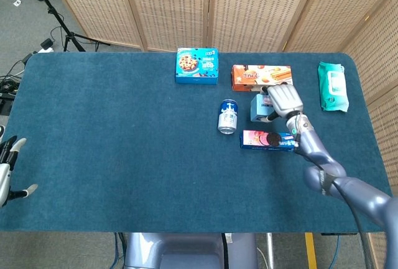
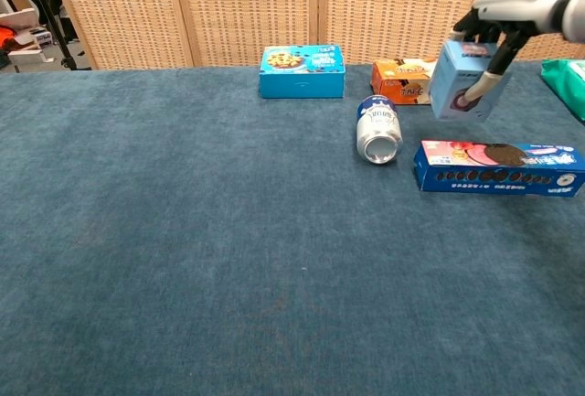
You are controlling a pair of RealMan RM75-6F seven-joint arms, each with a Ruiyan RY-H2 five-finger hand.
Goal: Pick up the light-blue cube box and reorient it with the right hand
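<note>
The light-blue cube box (image 2: 461, 82) hangs tilted above the table, lifted off the cloth, in front of the orange box. My right hand (image 2: 502, 14) grips it from above, thumb on its front face and fingers over its top. In the head view the box (image 1: 259, 108) shows only partly under my right hand (image 1: 283, 99). My left hand (image 1: 7, 171) hovers off the table's left edge with fingers spread, holding nothing.
A soda can (image 2: 378, 128) lies on its side left of the box. A long blue cookie box (image 2: 498, 167) lies just in front of it. An orange snack box (image 2: 408, 80), a blue cookie box (image 2: 302, 71) and a teal wipes pack (image 1: 332, 87) sit along the back.
</note>
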